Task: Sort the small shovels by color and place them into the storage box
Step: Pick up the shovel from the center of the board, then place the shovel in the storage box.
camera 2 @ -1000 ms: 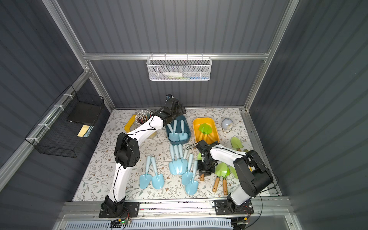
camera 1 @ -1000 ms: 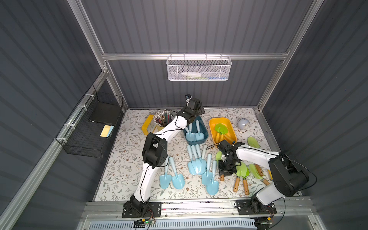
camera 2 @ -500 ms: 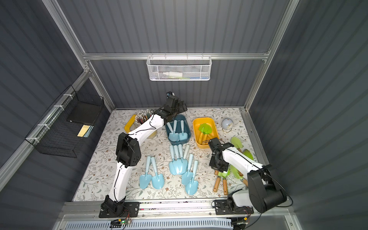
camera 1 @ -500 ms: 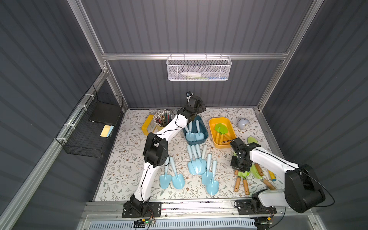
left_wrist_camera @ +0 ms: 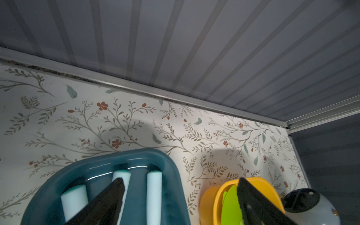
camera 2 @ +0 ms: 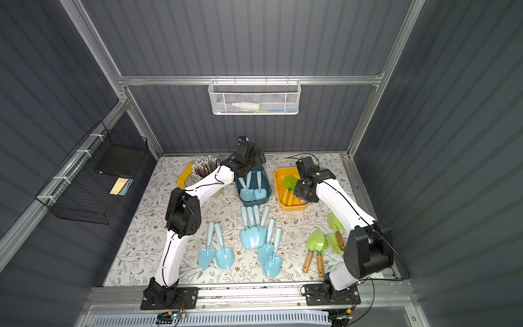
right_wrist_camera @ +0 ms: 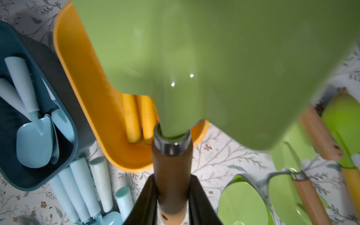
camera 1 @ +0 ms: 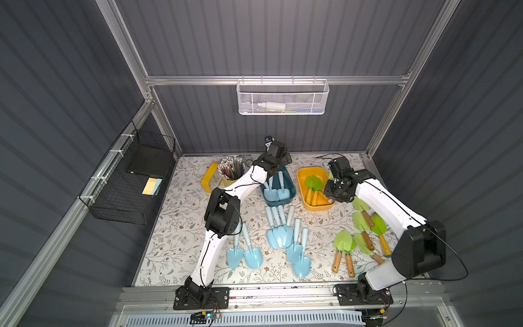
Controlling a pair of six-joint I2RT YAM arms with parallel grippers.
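- While the right gripper [right_wrist_camera: 172, 196] is clamped, its dark fingers [right_wrist_camera: 200, 198] pinching the brown wooden handle of a green shovel [right_wrist_camera: 214, 58], the load hangs over the near end of the yellow bin [right_wrist_camera: 83, 93].
- A second ago that gripper sat low among the loose green shovels [camera 1: 362, 223] on the table [camera 1: 181, 215]. It has since lifted one clear and swung it toward the bin, so I judge the pick finished and the drop next.
- The held shovel has a glossy lime blade, a silver collar and a brown handle. The blade points away from the wrist, filling and blurring much of that view.
- Under it, two yellow handles [right_wrist_camera: 132, 116] already lie in the yellow bin.
- The left gripper [left_wrist_camera: 179, 182] has its jaws wide apart with nothing between them. It hovers above the far end of the blue bin [left_wrist_camera: 167, 161], hardly shifted over that second, with three pale-blue handles [left_wrist_camera: 153, 187] lying in the bin below.
- Farther out, eight pale-blue shovels [camera 1: 280, 239] and several green ones wait on the table, so the sorting looks well short of done.
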